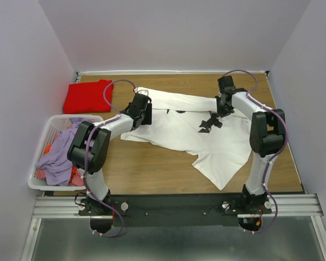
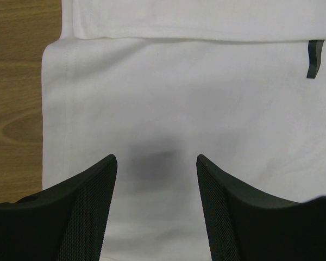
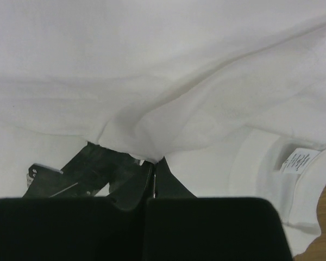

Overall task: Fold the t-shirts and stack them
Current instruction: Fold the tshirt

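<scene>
- Top view: two arms work over the wooden worktop. The left arm stretches forward and low, its wrist above the left edge of the white t-shirt.
- The right arm rises from its base, bends at the elbow and turns back inward, its wrist over the middle of the same shirt.
- Two t-shirts show. The white one lies spread and rumpled across the middle and right of the worktop. The red t-shirt sits folded in the far left corner, apart from the white one.
- One white laundry basket stands at the left edge, holding a heap of lilac and red clothes.
- Left wrist view: the left fingers stand wide apart, holding nothing, above flat white cloth. A small black mark shows on the cloth at upper right, and bare wood runs along the left.
- Right wrist view: the right fingers are pressed together, pinching a raised fold of the white shirt at their tips. A neck label shows at the right.
</scene>
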`<state>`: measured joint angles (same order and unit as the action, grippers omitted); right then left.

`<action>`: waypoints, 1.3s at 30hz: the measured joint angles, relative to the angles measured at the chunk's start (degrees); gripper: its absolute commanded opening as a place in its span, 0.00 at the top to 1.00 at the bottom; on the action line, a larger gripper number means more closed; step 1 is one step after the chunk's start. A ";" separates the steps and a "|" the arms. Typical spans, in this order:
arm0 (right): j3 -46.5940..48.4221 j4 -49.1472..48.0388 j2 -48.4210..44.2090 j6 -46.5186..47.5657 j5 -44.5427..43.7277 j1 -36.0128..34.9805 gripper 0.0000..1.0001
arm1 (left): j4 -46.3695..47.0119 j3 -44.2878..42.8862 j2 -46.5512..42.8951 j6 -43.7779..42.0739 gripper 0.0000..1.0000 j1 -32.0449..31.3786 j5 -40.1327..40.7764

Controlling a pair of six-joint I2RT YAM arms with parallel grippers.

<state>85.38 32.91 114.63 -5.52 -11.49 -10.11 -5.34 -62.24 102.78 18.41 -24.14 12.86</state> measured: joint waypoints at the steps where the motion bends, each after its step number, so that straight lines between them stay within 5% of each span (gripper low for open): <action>1: 0.04 1.55 0.02 -0.57 0.81 0.00 0.97 | 0.00 0.00 0.00 -0.02 0.32 -0.02 -0.02; 12: 3.61 11.04 1.49 -4.79 9.53 0.00 0.78 | -0.07 -0.11 0.00 -0.02 0.32 -0.02 -0.02; 16: 3.82 13.05 1.53 -6.05 11.21 0.07 0.60 | -0.09 -0.11 0.00 -0.02 0.32 -0.02 -0.02; 23: 5.11 12.98 -0.22 -8.48 11.41 4.31 0.54 | -0.11 -0.11 0.00 -0.02 0.32 -0.11 -0.02; 33: -1.36 -3.41 -5.51 -19.26 22.18 28.55 0.53 | -0.13 -0.11 0.00 0.00 0.32 -0.37 -0.02; 39: -1.18 -10.95 -0.35 -22.97 27.74 29.35 0.54 | -0.13 -0.11 0.00 0.00 0.32 -0.37 -0.02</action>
<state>84.20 21.96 114.28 -28.49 16.25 19.25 -5.48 -62.35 102.78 18.41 -24.51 12.84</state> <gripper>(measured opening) 0.463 0.684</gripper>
